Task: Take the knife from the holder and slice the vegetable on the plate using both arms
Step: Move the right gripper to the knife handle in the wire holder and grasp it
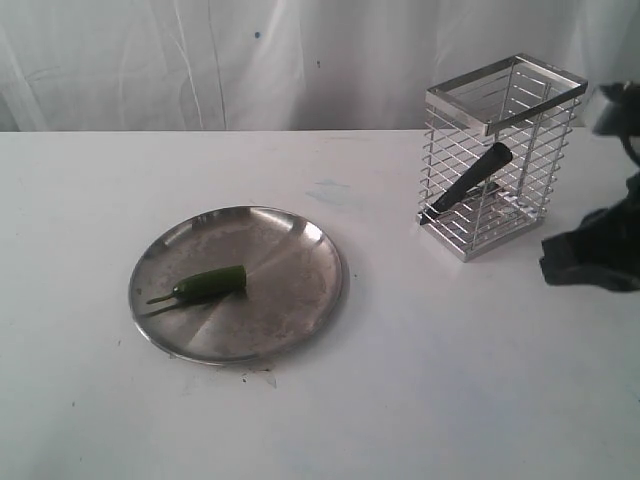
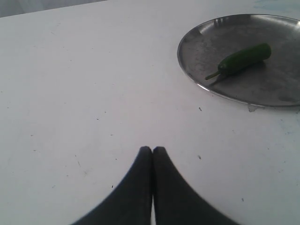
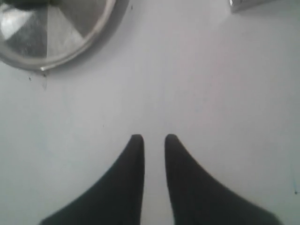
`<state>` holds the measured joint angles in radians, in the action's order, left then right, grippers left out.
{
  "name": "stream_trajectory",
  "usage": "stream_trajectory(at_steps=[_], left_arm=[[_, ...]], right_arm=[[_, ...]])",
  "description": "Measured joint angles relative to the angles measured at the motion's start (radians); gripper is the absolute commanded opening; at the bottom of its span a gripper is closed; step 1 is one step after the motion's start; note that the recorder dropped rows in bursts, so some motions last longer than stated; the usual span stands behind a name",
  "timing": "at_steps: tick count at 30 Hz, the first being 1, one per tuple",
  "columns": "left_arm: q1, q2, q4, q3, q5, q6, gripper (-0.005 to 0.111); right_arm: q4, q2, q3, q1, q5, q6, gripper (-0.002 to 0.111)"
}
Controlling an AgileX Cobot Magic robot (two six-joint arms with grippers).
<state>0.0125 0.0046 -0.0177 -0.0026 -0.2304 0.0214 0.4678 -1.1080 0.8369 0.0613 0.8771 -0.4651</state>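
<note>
A green chilli, the vegetable (image 1: 212, 282) (image 2: 243, 60), lies on the left part of the round steel plate (image 1: 290, 300) (image 2: 201, 42) (image 3: 89, 33). The black knife (image 1: 472, 180) leans inside the silver wire holder (image 1: 500, 160), handle up. A corner of the holder (image 3: 243, 3) shows in the right wrist view. My left gripper (image 2: 152, 149) is shut and empty over bare table, short of the plate. My right gripper (image 3: 152, 137) is open a little with nothing between its fingers, over bare table. Part of the right arm (image 1: 600, 250) shows at the right edge, beside the holder.
The white table (image 1: 400, 380) carries the plate at centre left and the holder at back right. A white cloth backdrop (image 1: 250, 60) hangs behind the table's far edge.
</note>
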Motion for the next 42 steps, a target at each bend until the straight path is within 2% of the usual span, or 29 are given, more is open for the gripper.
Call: stream_trajectory(at_steps=[2,4,22,37,42], left_arm=[[0.0,0.0,0.0,0.0,0.0,0.0,0.0],[0.0,0.0,0.0,0.0,0.0,0.0,0.0],[0.0,0.0,0.0,0.0,0.0,0.0,0.0],[0.0,0.0,0.0,0.0,0.0,0.0,0.0],[0.0,0.0,0.0,0.0,0.0,0.0,0.0]], right_arm=[[0.005,-0.013,0.046,0.0,-0.01,-0.006,0.053],[0.013,-0.038,0.095,0.0,-0.021,-0.008,0.062],[0.025,-0.444,0.448,0.0,-0.097,-0.011,0.06],[0.026,-0.567,0.475,0.0,-0.12,-0.015,0.059],[0.026,-0.572,0.475,0.0,-0.133,-0.015,0.047]])
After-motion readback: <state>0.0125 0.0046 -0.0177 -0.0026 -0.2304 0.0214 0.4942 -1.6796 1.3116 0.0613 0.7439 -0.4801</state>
